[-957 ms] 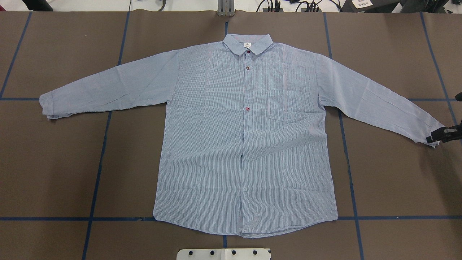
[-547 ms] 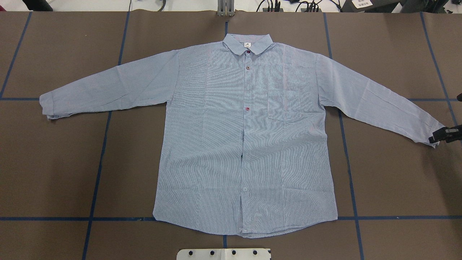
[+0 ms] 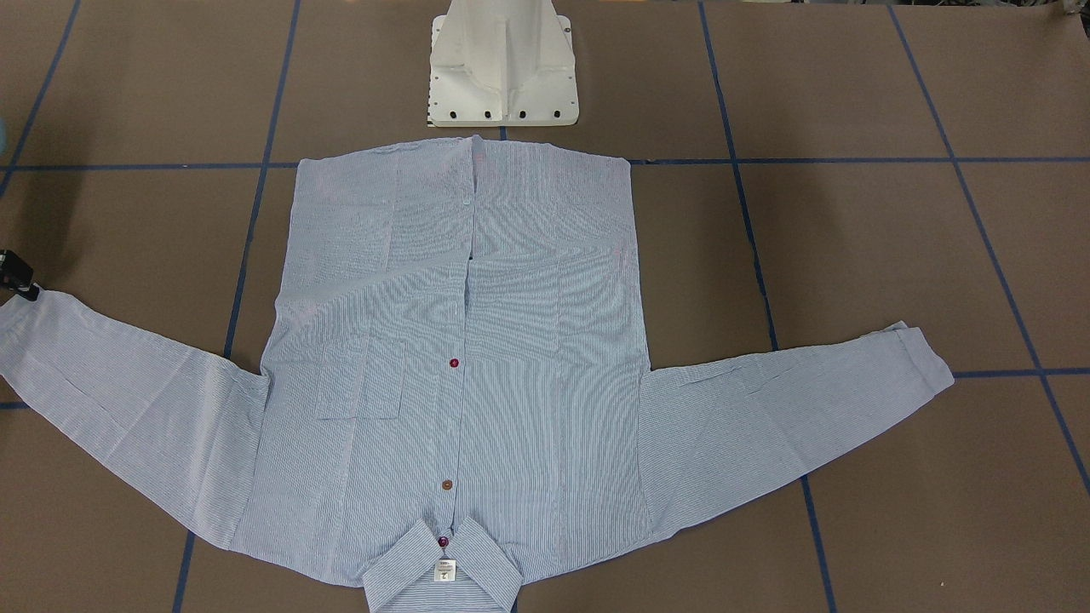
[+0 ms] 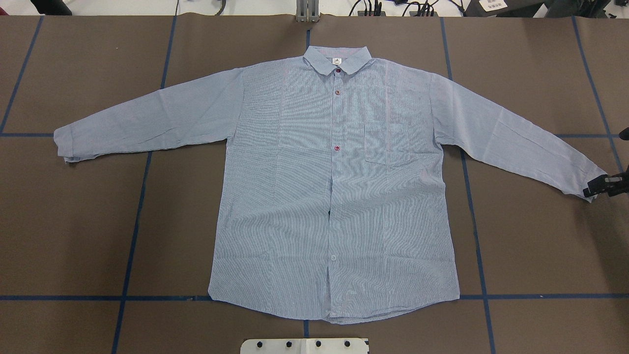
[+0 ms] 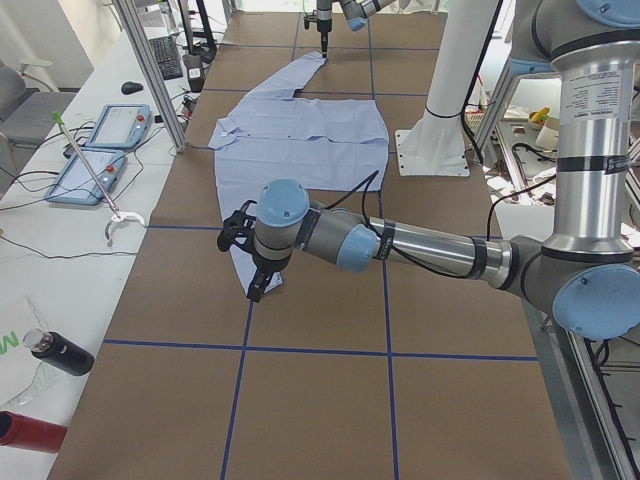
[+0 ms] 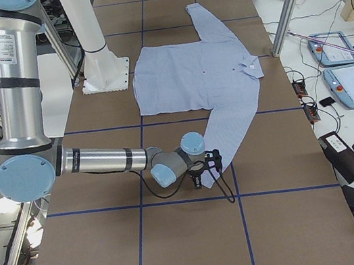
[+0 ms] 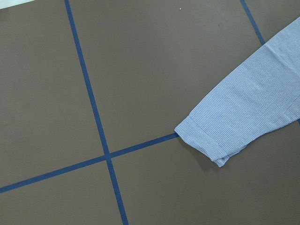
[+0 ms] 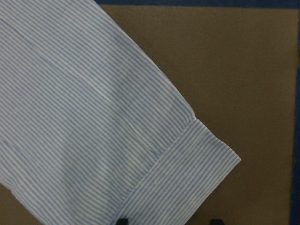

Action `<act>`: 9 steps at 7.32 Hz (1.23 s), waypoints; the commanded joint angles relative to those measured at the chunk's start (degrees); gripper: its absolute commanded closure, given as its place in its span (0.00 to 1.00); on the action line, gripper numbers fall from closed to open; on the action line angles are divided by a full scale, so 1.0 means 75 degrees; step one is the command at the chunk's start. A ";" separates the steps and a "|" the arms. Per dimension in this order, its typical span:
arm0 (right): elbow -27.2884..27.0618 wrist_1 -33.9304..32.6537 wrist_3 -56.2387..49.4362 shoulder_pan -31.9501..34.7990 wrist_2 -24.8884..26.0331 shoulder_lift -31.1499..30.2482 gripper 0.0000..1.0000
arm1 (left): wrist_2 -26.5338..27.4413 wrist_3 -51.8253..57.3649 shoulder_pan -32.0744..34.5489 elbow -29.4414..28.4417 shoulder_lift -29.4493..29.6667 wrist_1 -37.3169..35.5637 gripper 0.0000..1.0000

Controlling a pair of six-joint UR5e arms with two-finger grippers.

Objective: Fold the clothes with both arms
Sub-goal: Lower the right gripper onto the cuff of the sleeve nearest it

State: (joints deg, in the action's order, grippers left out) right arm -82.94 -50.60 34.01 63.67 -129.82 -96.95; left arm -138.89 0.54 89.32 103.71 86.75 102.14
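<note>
The light-blue striped shirt (image 4: 334, 196) lies flat and face up, buttoned, collar at the far side, both sleeves spread out. My right gripper (image 4: 592, 189) is low at the right sleeve's cuff (image 4: 585, 177). In the right wrist view its two fingertips (image 8: 123, 221) stand apart, open, with the cuff edge (image 8: 187, 168) between them. My left gripper (image 5: 258, 285) shows only in the exterior left view, hovering by the left sleeve's cuff (image 7: 206, 140). It is open.
The brown table has blue tape lines (image 4: 132, 236). The white pedestal base (image 3: 502, 77) stands at the robot's side, just beyond the shirt hem. A side table holds teach pendants (image 5: 110, 130) and bottles (image 5: 60, 355). A metal post (image 4: 307, 12) stands behind the collar.
My right gripper has edged slightly outward and toward the robot at the right cuff. The shirt lies as before.
</note>
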 commanded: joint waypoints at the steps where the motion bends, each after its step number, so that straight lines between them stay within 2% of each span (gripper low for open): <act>1: -0.0004 -0.0039 0.0000 -0.0074 0.0001 0.0013 0.38 | -0.0009 -0.0001 -0.0003 -0.0012 0.0000 -0.0002 0.00; 3: -0.0016 -0.0062 0.0000 -0.0016 0.0001 0.0025 0.62 | 0.0003 -0.0013 0.0008 0.0000 0.0000 -0.0002 0.00; 6: -0.0168 -0.0191 0.0000 0.0299 -0.0081 0.0037 0.92 | 0.0003 -0.0001 0.0009 0.0000 0.0000 -0.0025 0.00; 7: -0.0238 -0.0203 0.0011 0.0393 -0.0081 0.0037 1.00 | -0.0009 -0.0001 0.0009 0.0000 0.0000 -0.0037 0.00; 9: -0.0286 -0.0226 0.0012 0.0383 -0.0046 0.0013 1.00 | -0.0009 -0.0013 0.0009 0.0000 0.0000 -0.0037 0.00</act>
State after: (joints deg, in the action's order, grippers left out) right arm -84.87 -52.21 34.09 66.53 -130.41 -96.76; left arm -138.94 0.47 89.38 103.71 86.75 101.88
